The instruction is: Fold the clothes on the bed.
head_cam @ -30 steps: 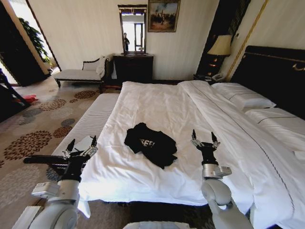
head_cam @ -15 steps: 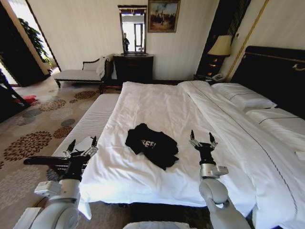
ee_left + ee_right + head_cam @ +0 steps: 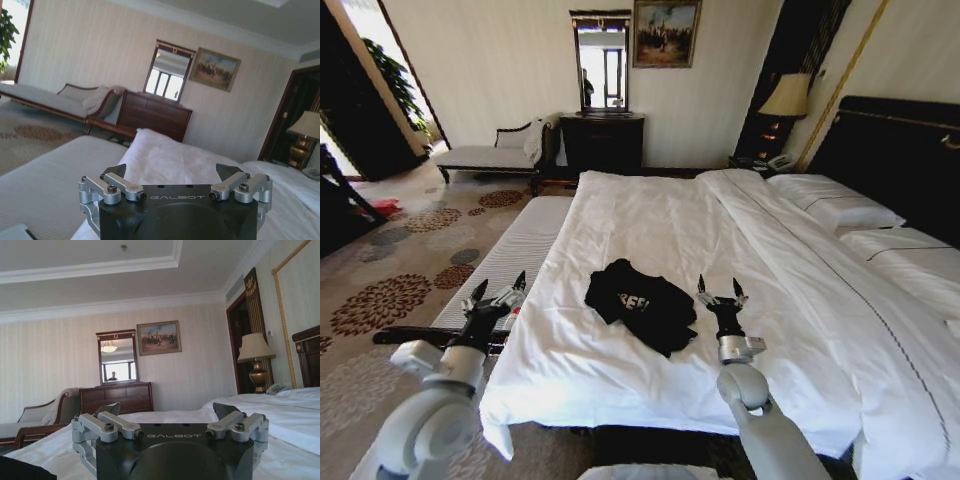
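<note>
Black T-shirt (image 3: 641, 304) crumpled on white bed (image 3: 720, 230), lower centre of frame, flanked by two grippers.

T-shirt: bunched, unfolded, white lettering partly visible, lying on the duvet near the foot edge of the bed. Right gripper (image 3: 721, 294): lower centre-right of frame, just beside the shirt's right edge, hovering over the duvet, jaws spread wide, holding nothing. Left gripper (image 3: 496, 297): lower left of frame, off the bed's left edge, over the pale striped bench (image 3: 510, 262), well apart from the shirt, jaws spread wide, empty. Pillows (image 3: 835, 203) at right against dark headboard (image 3: 900, 150). Background, upper frame: dark dresser (image 3: 602, 142) under mirror (image 3: 601, 62), framed painting (image 3: 664, 33), chaise (image 3: 495, 152) at upper left, lamp (image 3: 785, 97) at upper right. Patterned carpet (image 3: 390, 260) at left.
</note>
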{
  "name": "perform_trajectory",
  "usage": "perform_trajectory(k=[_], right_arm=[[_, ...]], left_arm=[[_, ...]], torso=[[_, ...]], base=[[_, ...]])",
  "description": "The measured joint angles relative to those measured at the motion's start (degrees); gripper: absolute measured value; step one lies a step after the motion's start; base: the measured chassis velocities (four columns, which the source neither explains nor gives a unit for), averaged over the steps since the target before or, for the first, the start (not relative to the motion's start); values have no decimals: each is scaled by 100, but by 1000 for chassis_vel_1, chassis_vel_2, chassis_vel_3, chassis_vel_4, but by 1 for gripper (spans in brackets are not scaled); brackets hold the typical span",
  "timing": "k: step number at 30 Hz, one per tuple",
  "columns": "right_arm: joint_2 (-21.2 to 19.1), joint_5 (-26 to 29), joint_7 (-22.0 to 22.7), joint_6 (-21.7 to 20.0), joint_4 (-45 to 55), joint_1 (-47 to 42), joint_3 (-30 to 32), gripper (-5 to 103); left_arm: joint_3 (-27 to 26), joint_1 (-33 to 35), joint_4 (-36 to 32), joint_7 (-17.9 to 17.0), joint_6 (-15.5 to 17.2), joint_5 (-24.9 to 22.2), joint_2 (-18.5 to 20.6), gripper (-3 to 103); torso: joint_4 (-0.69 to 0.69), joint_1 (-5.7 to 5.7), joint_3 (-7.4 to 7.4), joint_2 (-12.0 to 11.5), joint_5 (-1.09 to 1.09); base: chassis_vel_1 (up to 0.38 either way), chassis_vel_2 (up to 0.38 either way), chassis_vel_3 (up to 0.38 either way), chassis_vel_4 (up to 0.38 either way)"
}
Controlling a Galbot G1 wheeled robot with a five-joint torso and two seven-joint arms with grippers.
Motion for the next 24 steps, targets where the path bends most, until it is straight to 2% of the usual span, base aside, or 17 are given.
perform_trajectory(k=[1,2,5,9,12,13,18,19,23,24], right_arm=[[2,-11,29,-45,-51,56,-28,100],[2,-11,29,-45,-51,56,-28,100],[-3,-12,74,-87,-189,191,-98,100],[-9,-12,86,-90,-347,334,-166,100],[19,-12,102,-91,-483,485,-247,100],[19,-12,102,-91,-483,485,-247,100],[68,-22,118,-78,-742,709,-344,100],[68,-22,118,-78,-742,709,-344,100],[141,-65,123,-26,-919,758,-360,100],[141,-65,123,-26,-919,758,-360,100]], left_arm=[[161,-206,266,-91,88,-170,134,100],[161,-206,266,-91,88,-170,134,100],[726,-845,990,-333,220,-605,374,100],[1401,-1624,1645,-526,297,-882,414,100],[2006,-2301,2154,-714,341,-956,296,100],[2006,-2301,2154,-714,341,-956,296,100],[2946,-3333,2786,-1034,407,-1051,-66,100],[2946,-3333,2786,-1034,407,-1051,-66,100],[3670,-4127,3437,-1347,470,-1013,-421,100],[3670,-4127,3437,-1347,470,-1013,-421,100]], torso=[[5,0,0,0,-1],[5,0,0,0,-1],[4,0,0,0,0],[2,1,1,0,-1],[2,1,1,0,0],[2,1,1,0,0],[4,1,0,-1,0],[4,1,0,-1,0],[2,0,1,-1,1],[2,0,1,-1,1]], base=[[0,0,0,0],[0,0,0,0],[0,0,0,0],[0,0,0,0],[0,0,0,0],[0,0,0,0],[0,0,0,0],[0,0,0,0],[0,0,0,0],[0,0,0,0]])
